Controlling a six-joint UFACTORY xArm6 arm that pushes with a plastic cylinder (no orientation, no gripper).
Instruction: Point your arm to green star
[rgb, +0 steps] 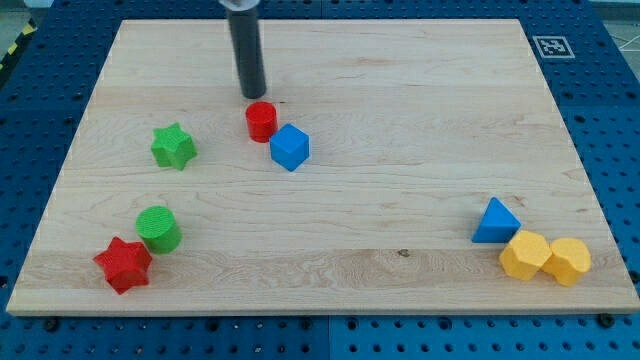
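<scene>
While upright, my tip (252, 95) is just behind red cylinder (261, 120), lacking jaws.

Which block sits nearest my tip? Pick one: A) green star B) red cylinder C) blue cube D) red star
B: my tip stands just above the red cylinder in the view, closer to it than to the blue cube or the green star off to the view's left.
</scene>
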